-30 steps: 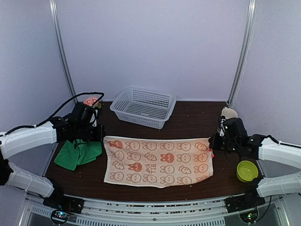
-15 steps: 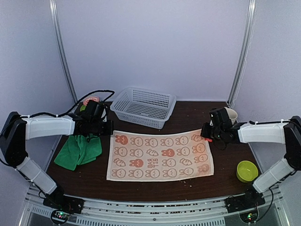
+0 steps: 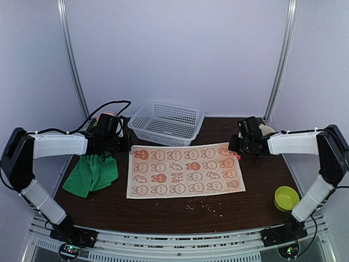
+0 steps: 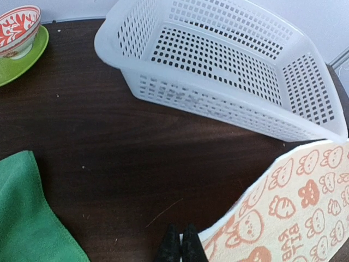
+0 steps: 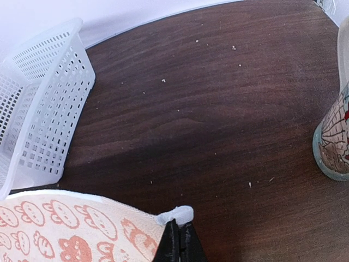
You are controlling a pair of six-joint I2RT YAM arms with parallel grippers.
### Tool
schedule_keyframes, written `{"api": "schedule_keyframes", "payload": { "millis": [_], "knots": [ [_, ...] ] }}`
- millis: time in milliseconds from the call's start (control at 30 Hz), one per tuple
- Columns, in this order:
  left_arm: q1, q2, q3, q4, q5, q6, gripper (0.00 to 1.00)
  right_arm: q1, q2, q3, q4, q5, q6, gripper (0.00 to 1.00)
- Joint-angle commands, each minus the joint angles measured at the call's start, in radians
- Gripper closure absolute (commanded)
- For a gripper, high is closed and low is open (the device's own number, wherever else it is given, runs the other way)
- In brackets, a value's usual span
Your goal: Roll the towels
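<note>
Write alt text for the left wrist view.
The shut left gripper pinches a corner of the orange bunny-print towel above a dark table. A white perforated basket stands beyond it; the green towel lies at lower left, and a red-patterned bowl on a green saucer sits at upper left.

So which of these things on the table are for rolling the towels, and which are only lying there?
For the job: orange towel; green towel.
Just lying about: white basket; green bowl; red-patterned bowl on a green saucer; cup.
</note>
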Motion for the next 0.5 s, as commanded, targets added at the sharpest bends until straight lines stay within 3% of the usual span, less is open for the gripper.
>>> {"api": "schedule_keyframes", "payload": {
  "millis": [0, 467],
  "knots": [
    [-0.013, -0.113, -0.097, 0.095, 0.040, 0.029, 1.00, -0.002, -0.076, -0.062, -0.012, -0.018, -0.021, 1.00],
    [-0.030, -0.321, -0.338, 0.094, -0.002, -0.044, 1.00, -0.001, -0.235, -0.248, 0.016, 0.015, -0.016, 1.00]
  ]
}}
